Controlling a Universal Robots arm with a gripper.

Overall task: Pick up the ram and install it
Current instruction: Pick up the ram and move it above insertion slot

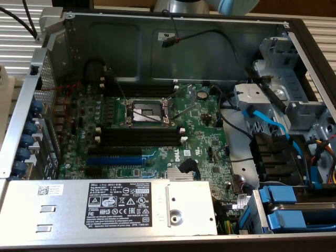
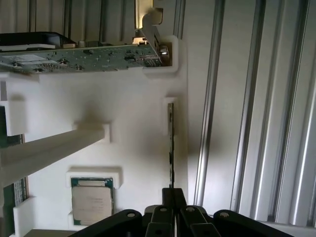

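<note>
Standing on its thin edge in a slot of the white holder: the ram stick, seen edge-on as a dark green strip, its far end in a notch of the holder's wall.

Gripper: at the stick's near end, fingers drawn nearly together, pinching that end between them.

Same holder: a green circuit card lying along one side; a silver processor chip flat in a square recess. Grooved metal rails run beside the holder.

Exterior view: open computer case; green main board; long black slots with white end clips; a blue slot just beside them; a labelled power supply.
</note>
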